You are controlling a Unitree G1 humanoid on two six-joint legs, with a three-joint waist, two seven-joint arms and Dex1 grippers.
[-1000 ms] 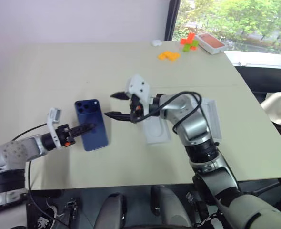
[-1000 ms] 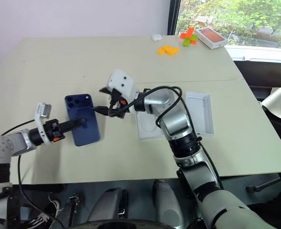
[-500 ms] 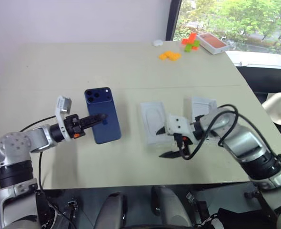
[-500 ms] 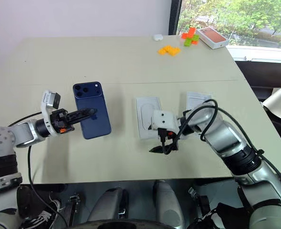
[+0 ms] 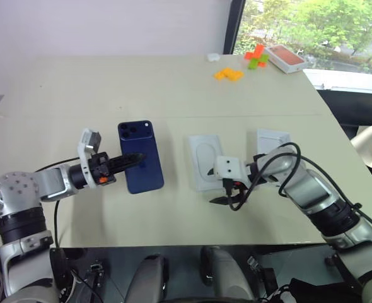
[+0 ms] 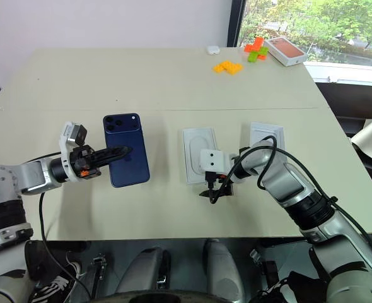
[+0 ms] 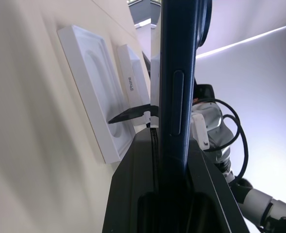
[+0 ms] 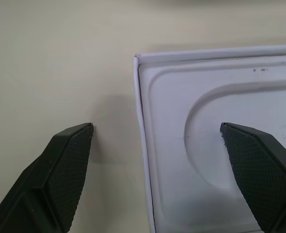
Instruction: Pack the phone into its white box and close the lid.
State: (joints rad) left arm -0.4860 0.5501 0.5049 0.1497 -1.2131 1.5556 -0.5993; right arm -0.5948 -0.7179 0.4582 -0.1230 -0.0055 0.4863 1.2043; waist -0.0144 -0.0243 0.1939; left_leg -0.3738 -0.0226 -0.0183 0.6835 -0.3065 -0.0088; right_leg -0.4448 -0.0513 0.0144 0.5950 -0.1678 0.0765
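Since a second ago, the right gripper (image 6: 216, 191) has swung away from the phone (image 6: 126, 150) and dropped low over the near end of the white box (image 6: 198, 154), fingers spread wide apart, one fingertip (image 8: 68, 160) over bare table (image 5: 79, 95), the other over the tray's recess. Meanwhile the phone has been carried up and toward the tray. It is clamped edge-on in the left gripper (image 5: 133, 160), held above the table with its camera bump at the far end, well left of the white box. The lid (image 6: 266, 137) lies just beyond the tray to the right, partly behind the right arm. At the table's far corner sit an orange-topped white box (image 5: 285, 57), scattered orange and green blocks (image 5: 228, 74) and a small white case (image 5: 212, 57), well clear of everything.
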